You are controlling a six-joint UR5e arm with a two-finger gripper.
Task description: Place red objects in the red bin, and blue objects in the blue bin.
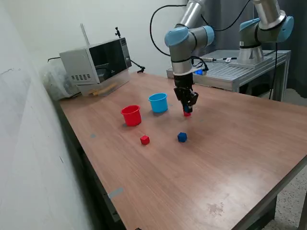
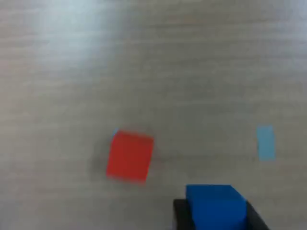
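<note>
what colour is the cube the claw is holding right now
Dark blue. The cube sits between the claw's fingers, clearest in the wrist view, above a red cube on the table.

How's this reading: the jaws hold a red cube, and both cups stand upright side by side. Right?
Not quite. The wrist view shows the jaws holding a blue cube, not a red one. The red cup and blue cup do stand upright side by side.

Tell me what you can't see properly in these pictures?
1. Insides of the red cup and blue cup: exterior view, their own walls hide them.
2. The held blue cube: wrist view, blurred, cut off by the picture's edge.
3. Same cube, exterior view: partly hidden by the fingers.
</note>
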